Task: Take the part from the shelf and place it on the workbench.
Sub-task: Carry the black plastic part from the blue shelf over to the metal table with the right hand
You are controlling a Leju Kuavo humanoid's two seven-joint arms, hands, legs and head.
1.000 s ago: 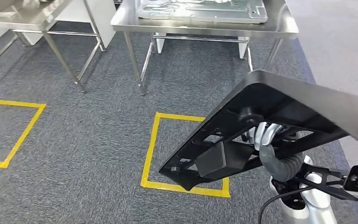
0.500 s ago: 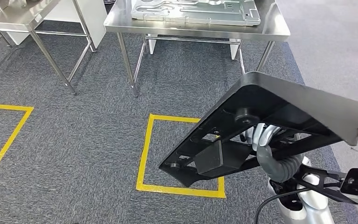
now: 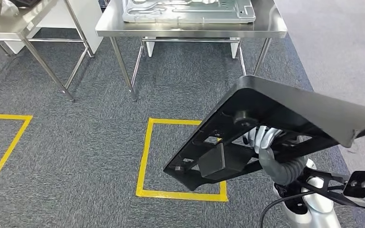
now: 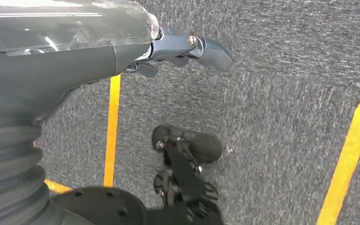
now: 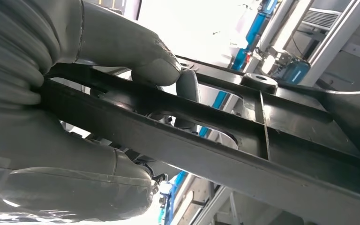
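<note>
Right hand [image 3: 264, 138]: fingers and thumb wrapped round a rib of the black plastic part [image 3: 285, 121], carried tilted above the carpet.
Left hand [image 4: 178, 47]: holds nothing, fingers open.
Workbench [image 3: 190, 29]: ahead, bearing a grey metal panel [image 3: 190, 9].
Floor: yellow tape square [image 3: 145, 156].
Writing: none legible.

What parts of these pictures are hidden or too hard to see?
- Right hand, head view: mostly covered by the black part it holds.
- Black part, head view: its far right end is cut off by the picture edge.
- Silver plate on the steel table, head view: its top is cut off by the edge.
- Left hand, left wrist view: fingers mostly hidden behind the wrist cover.
</note>
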